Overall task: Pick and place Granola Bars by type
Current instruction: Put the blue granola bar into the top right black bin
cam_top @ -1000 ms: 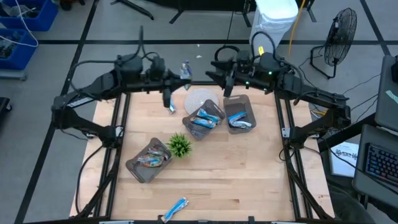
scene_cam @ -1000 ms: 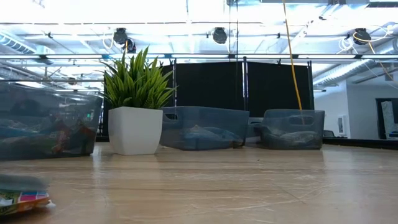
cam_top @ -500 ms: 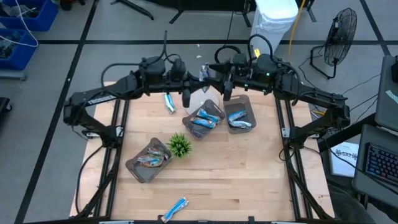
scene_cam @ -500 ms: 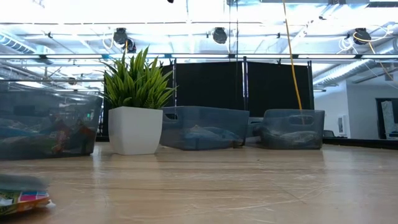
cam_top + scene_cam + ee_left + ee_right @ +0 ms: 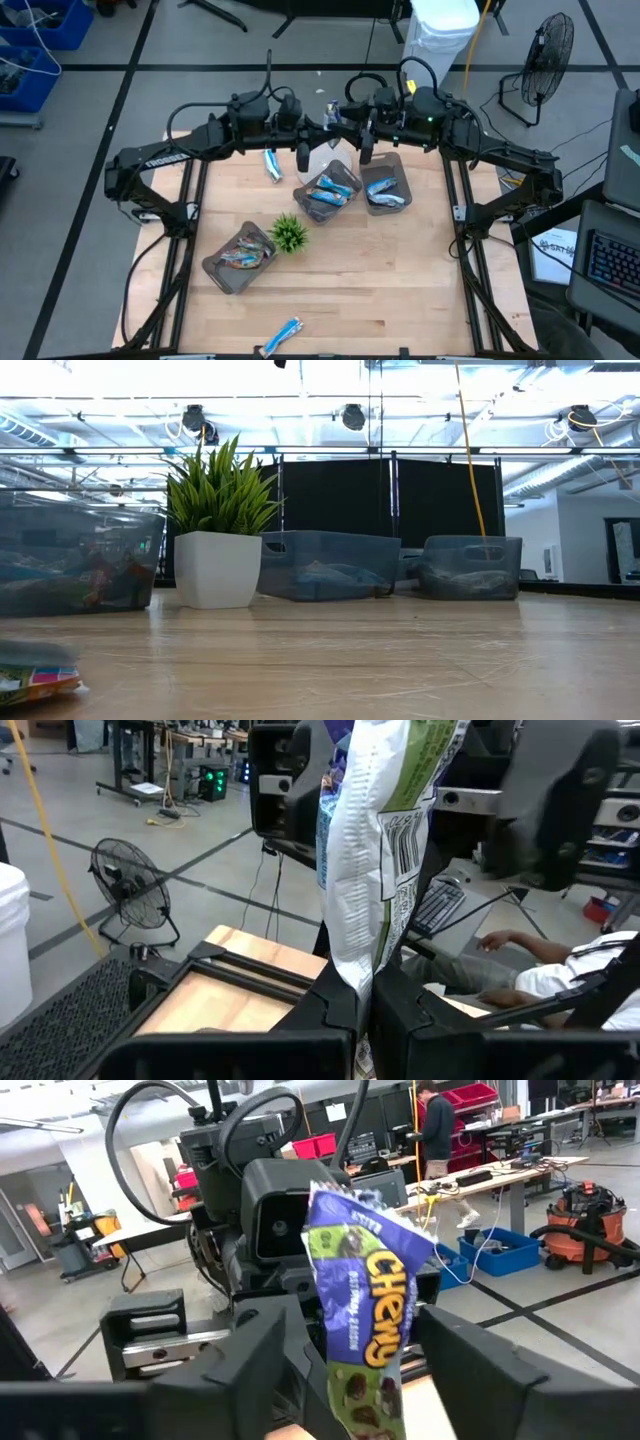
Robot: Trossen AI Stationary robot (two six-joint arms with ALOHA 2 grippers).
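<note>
A granola bar (image 5: 375, 840), a white-backed foil packet with a purple and green "Chewy" front (image 5: 365, 1310), hangs in the air over the table's far middle (image 5: 333, 108). My left gripper (image 5: 362, 995) is shut on it (image 5: 322, 120). My right gripper (image 5: 360, 1355) faces it from the right (image 5: 348, 122), open, one finger on either side of the packet without touching. More blue and silver bars lie in three grey trays (image 5: 240, 257) (image 5: 328, 190) (image 5: 385, 183). One bar lies flat on the wood (image 5: 272, 165), another by the near edge (image 5: 283, 335) (image 5: 30, 675). My left gripper pinches the bar between its two fingers by one end (image 5: 352, 960). The fingers come level from the table's left, and the packet stands upright, across them. It is lifted clear of the table, its free end standing between the right gripper's open fingers.
A small green plant in a white pot (image 5: 290, 233) (image 5: 217, 565) stands between the trays. Bare wood stretches across the table's near half. Dark frame rails run along both sides. A fan (image 5: 545, 55) and a white bucket (image 5: 440, 30) stand beyond the far edge.
My left gripper has carried the bar toward the table's right, along the far edge, up to my right gripper. The bar now stands between the right gripper's fingers. The right arm has kept still.
</note>
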